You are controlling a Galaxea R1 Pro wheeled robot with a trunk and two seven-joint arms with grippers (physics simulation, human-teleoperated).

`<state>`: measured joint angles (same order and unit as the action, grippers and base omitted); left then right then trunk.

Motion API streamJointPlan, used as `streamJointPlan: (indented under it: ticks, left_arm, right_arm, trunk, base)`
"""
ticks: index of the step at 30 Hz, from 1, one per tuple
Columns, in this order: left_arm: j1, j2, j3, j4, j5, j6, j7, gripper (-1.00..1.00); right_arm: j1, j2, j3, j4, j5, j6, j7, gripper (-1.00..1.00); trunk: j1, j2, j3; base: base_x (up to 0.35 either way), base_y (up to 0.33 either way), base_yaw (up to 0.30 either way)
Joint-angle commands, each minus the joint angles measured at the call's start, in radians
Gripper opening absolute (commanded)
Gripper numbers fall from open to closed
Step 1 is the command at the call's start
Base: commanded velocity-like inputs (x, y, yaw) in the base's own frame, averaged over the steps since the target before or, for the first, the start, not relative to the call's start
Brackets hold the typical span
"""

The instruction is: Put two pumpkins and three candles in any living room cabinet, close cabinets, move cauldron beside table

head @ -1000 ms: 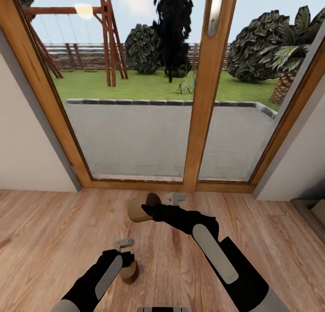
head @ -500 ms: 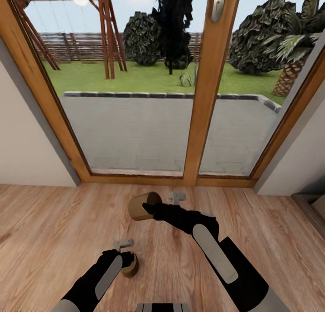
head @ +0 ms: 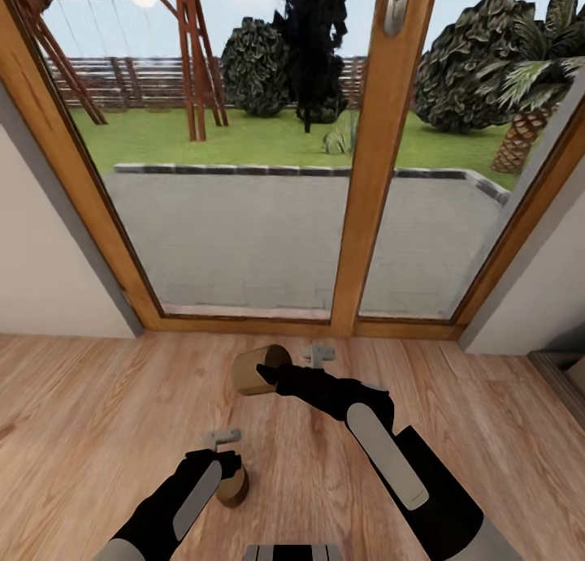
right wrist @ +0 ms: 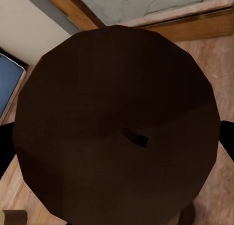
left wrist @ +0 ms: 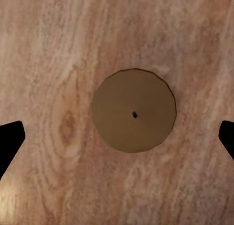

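Observation:
My right gripper (head: pixel 264 374) is shut on a tan candle (head: pixel 250 369), held on its side above the wood floor. In the right wrist view that candle's dark end (right wrist: pixel 117 127) sits close between the fingers. A second candle (head: pixel 233 488) stands upright on the floor near my base. My left gripper (head: pixel 225 463) hangs open right above it. The left wrist view looks straight down on this candle's round top (left wrist: pixel 134 110), with black fingertips (left wrist: pixel 9 142) wide apart on either side and not touching it. The pumpkins, cabinet, cauldron and table are out of view.
A glass patio door with a wooden frame (head: pixel 366 220) stands just ahead, with white walls (head: pixel 49 285) on both sides. A dark low edge (head: pixel 562 376) shows at the far right. The wood floor (head: pixel 97 415) is open to the left.
The whole view has shifted slightly, so the camera moved. The right gripper still holds its candle and the left gripper stays over the floor candle.

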<state>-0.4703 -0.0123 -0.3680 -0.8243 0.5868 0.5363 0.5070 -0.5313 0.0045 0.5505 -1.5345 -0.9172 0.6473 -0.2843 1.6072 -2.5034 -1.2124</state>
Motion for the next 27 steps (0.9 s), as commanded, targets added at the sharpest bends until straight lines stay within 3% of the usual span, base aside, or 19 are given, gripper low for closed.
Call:
streamJointPlan:
  ticks: [1,17,27]
  left_arm:
    - [-0.001,0.0,-0.003,-0.001,0.01,0.001,0.01,1.0]
    - [-0.001,0.001,-0.003,-0.001,0.009,-0.001,0.01,1.0]
    - [-0.001,0.0,-0.003,-0.001,0.01,-0.005,0.01,1.0]
  right_arm:
    - [-0.001,0.0,0.0,-0.001,-0.015,0.0,-0.004,-1.0]
    - [-0.001,0.0,0.0,0.007,-0.015,0.0,-0.004,-1.0]
    - [-0.001,0.0,0.002,-0.003,-0.017,0.001,-0.003,-1.0]
  trunk:
    - [0.0,0.0,-0.001]
    - [0.0,0.0,-0.001]
    - [0.004,-0.003,-0.04]
  base:
    - [0.063,0.0,0.0]
    - [0.126,0.0,0.0]
    - [0.002,0.0,0.0]
